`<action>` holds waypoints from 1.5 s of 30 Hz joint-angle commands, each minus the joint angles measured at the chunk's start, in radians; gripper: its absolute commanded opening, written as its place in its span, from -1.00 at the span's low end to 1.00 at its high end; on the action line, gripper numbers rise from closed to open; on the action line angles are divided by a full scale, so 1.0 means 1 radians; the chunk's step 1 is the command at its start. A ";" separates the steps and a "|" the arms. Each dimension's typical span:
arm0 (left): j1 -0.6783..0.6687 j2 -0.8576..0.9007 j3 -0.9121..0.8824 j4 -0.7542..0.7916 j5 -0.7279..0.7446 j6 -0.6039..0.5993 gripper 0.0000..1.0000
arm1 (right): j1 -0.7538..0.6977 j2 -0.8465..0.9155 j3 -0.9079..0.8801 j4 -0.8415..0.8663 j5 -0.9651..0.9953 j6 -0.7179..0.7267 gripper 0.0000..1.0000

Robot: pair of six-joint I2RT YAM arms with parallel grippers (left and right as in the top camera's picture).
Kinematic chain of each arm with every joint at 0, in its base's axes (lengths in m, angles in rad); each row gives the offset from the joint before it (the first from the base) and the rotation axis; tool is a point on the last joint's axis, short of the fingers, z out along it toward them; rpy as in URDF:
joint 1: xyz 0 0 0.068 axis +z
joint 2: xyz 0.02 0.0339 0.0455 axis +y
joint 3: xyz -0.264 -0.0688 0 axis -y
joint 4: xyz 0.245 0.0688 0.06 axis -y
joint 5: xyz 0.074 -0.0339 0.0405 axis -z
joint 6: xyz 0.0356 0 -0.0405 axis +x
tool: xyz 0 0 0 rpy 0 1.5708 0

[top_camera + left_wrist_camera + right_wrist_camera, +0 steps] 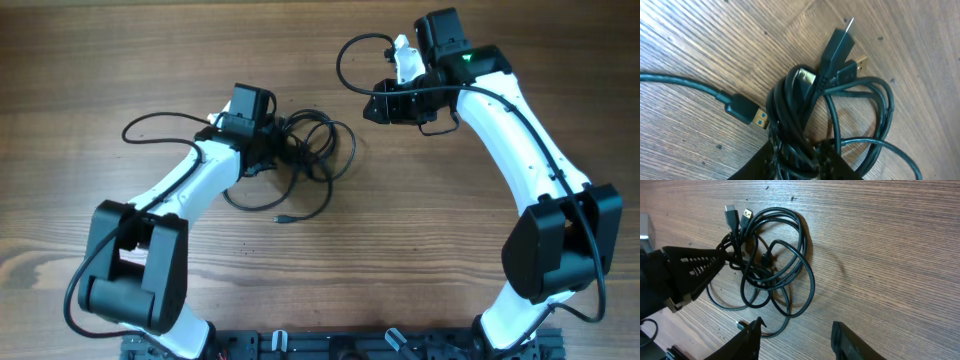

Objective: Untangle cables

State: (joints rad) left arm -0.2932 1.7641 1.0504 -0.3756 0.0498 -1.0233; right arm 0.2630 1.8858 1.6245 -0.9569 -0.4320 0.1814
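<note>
The cables (318, 150) lie as a tangled black bundle of loops at the table's middle. My left gripper (272, 152) is closing on the left side of the bundle. In the left wrist view the fingers (800, 161) are closing around several strands of the cables (860, 100), with a flat black plug (837, 42) and a gold-tipped plug (854, 65) sticking out beyond. A gold-tipped USB plug (747, 112) lies to the left. One strand ends in a small plug (283, 218). My right gripper (375, 105) is open and empty, right of the bundle (780, 255); its fingers (797, 330) hover over bare wood.
A thin black strand (150, 124) arcs left of the left wrist. A black wire loop (345, 60) hangs by the right wrist. The wooden table (120, 60) spreads all round. The arm bases stand at the front edge.
</note>
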 commanded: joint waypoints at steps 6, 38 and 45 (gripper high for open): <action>-0.048 0.097 0.014 0.008 -0.006 -0.011 -0.37 | -0.002 -0.035 -0.006 -0.002 0.033 0.003 -0.05; -0.047 0.098 0.014 0.071 -0.004 -0.006 -0.24 | -0.002 -0.035 -0.006 -0.013 0.044 0.002 -0.03; -0.050 0.098 0.014 0.096 -0.021 -0.006 -0.55 | -0.002 -0.035 -0.006 -0.016 0.044 0.002 -0.03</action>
State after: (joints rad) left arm -0.3359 1.8488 1.0538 -0.2874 0.0525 -1.0336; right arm 0.2630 1.8854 1.6245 -0.9688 -0.4080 0.1814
